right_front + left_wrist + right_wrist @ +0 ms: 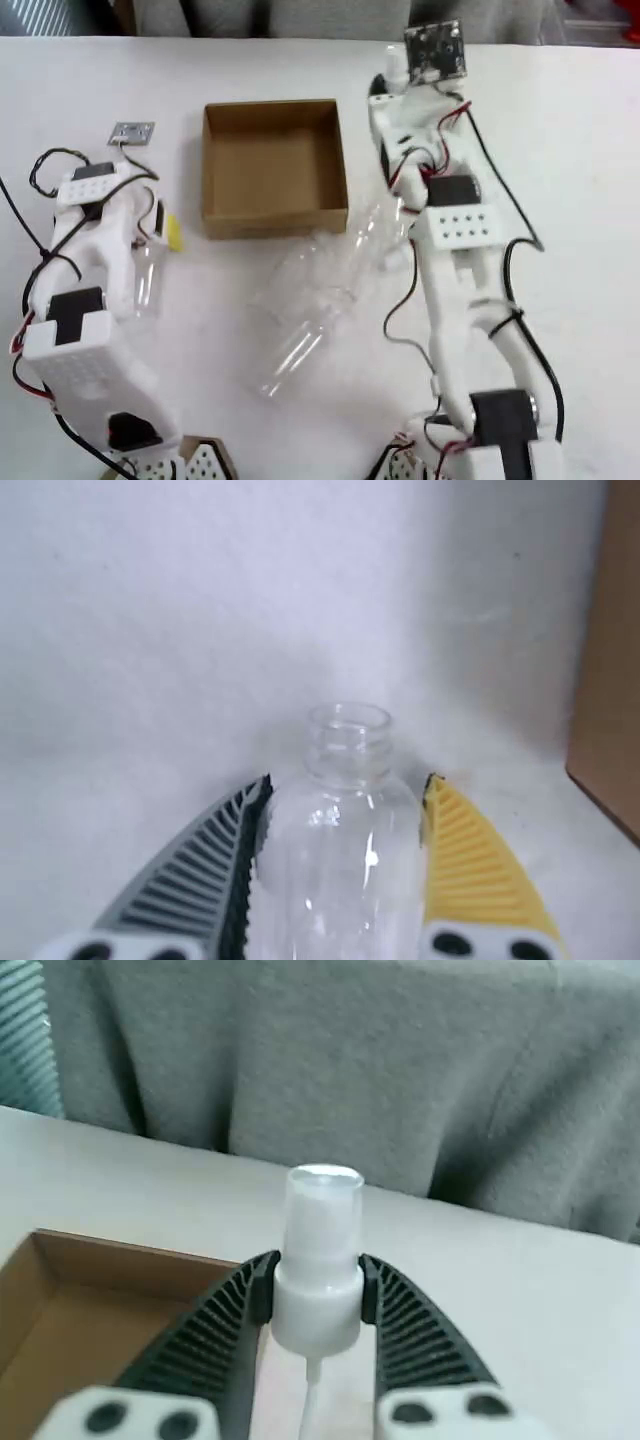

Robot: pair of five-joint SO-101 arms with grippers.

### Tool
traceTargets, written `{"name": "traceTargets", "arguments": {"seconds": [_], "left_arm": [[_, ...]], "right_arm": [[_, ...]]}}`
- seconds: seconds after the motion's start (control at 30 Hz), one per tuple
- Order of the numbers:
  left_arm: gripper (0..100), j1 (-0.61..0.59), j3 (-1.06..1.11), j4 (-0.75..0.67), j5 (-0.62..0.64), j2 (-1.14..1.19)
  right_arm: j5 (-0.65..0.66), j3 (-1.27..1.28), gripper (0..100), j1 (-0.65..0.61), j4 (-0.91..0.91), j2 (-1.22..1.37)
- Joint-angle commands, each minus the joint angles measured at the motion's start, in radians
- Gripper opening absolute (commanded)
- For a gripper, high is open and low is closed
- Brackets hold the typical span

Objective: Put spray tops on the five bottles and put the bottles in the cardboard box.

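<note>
My left gripper [347, 785] is shut on a clear bottle [340, 860], which sits between its grey and yellow fingers with its neck [347, 738] open and uncapped. From above, that gripper [160, 240] and its bottle [147, 280] sit left of the cardboard box [272, 165]. My right gripper [318, 1265] is shut on a white spray top [320, 1250], tube hanging down. From above it [390, 78] is raised by the box's far right corner. Clear bottles [310, 295] lie uncapped on the table between the arms.
The open box [60, 1300] has nothing visible inside it, and its wall [610, 660] stands close beside the left gripper. Loose wires run along both arms. A grey cloth hangs behind the table's far edge.
</note>
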Motion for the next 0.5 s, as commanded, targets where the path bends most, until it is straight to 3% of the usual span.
{"name": "traceTargets", "arguments": {"seconds": [0.0, 0.2, 0.37, 0.47], "left_arm": [[10, -0.005, -0.043, -0.017, -0.011, -0.007], [10, -0.004, -0.044, -0.017, -0.011, -0.007], [10, -0.004, -0.043, -0.017, -0.011, -0.008], [10, -0.002, -0.043, -0.017, -0.003, -0.013]], "right_arm": [[-0.052, 0.087, 1.5, -0.071, -0.025, -0.182], [-0.307, 0.328, 1.5, -0.17, -0.025, -0.467], [-0.319, 0.496, 1.5, -0.254, -0.036, -0.656], [-0.319, 0.58, 1.5, -0.26, -0.131, -0.704]]}}
